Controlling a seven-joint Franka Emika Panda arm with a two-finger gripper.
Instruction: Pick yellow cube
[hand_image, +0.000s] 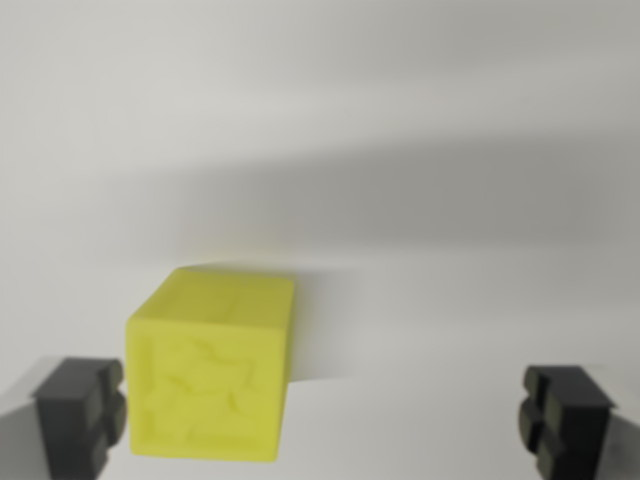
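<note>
Yellow cube (212, 366) low and left of centre on a pale surface (420, 200), embossed face toward the camera, gripper (325, 420) spread wide, dark fingertips (80, 415) at both lower corners, left one just beside the cube.

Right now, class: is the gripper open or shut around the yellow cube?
Open. The gripper fingers stand wide apart, and the yellow cube sits beside the wrist view's left one, ungripped.

Desk (450, 120): plain white/light grey surface, matte, fills whole wrist view. Broad soft shadow band across it. Only 1 obj on it: yellow cube (212, 367), sitting flat, slightly blurred, embossed pattern on near face. Cube sits btwn the end effector (322, 418) fingers, just beside the one at wrist view's left, well apart from the other.
</note>
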